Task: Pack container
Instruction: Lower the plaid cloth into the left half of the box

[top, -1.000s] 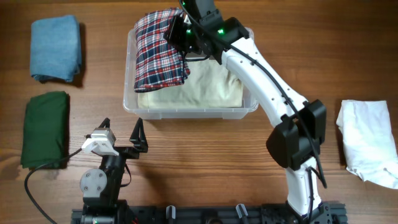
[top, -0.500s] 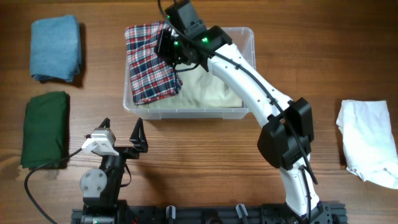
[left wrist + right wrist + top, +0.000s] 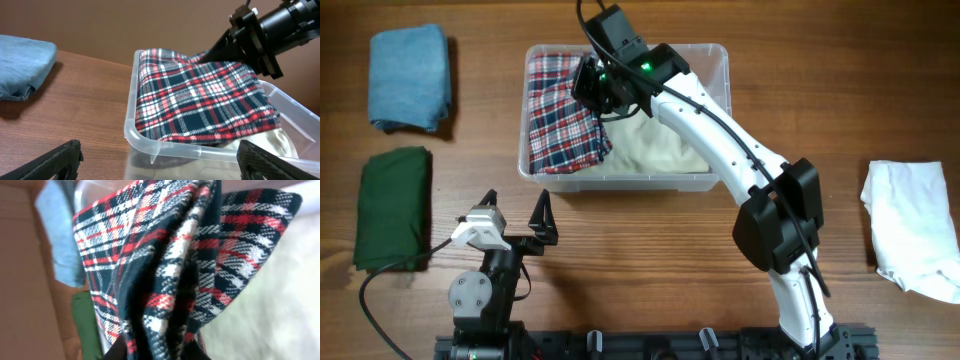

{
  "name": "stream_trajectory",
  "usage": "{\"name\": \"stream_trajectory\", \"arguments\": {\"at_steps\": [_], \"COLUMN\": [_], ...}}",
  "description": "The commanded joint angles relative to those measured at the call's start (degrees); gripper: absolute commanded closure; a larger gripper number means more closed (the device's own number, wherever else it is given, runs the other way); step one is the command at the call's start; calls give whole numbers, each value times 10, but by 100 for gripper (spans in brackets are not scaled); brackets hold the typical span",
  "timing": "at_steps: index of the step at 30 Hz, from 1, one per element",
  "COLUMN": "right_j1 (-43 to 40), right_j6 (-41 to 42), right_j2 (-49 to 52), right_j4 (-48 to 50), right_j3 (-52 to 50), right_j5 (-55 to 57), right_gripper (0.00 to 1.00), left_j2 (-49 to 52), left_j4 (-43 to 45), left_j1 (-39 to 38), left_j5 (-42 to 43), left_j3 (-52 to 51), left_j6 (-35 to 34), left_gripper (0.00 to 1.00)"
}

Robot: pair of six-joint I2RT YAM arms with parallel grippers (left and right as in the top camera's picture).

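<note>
The clear plastic container (image 3: 715,181) stands at the back middle of the table, with a cream cloth (image 3: 665,150) lying in it. My right gripper (image 3: 588,88) is shut on a folded red, white and navy plaid cloth (image 3: 560,115) and holds it over the container's left half, draped on the cream cloth. The plaid cloth fills the right wrist view (image 3: 165,275) and shows in the left wrist view (image 3: 200,105) inside the container (image 3: 150,142). My left gripper (image 3: 515,215) is open and empty, in front of the container's left corner.
A folded blue cloth (image 3: 410,78) lies at the back left. A folded dark green cloth (image 3: 393,207) lies in front of it. A white cloth (image 3: 912,228) lies at the right edge.
My right gripper has moved toward the front and down with the plaid cloth, which now lies lower, inside the container's left half. The left arm has not moved.
</note>
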Motion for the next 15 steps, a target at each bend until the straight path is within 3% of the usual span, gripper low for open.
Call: {"name": "stream_trajectory", "arguments": {"at_steps": [1, 4, 6, 7, 15], "right_j1": [4, 4, 4, 4, 5], "right_j6": [12, 11, 5, -4, -47], "right_j2": [5, 5, 5, 5, 5], "right_j4": [-6, -3, -3, -3, -4], "right_j3": [10, 10, 10, 10, 10], "right_j5": [27, 33, 33, 33, 33], "right_gripper": [96, 92, 67, 60, 29], "left_j2": [-4, -4, -4, -4, -4], "left_j4": [-1, -1, -1, -1, -1], "left_j1": [4, 4, 4, 4, 4], "left_j5": [2, 2, 2, 2, 2], "left_j3": [-3, -3, -3, -3, -3], "left_j6": [3, 3, 3, 3, 3], "left_gripper": [0, 0, 0, 0, 0]}}
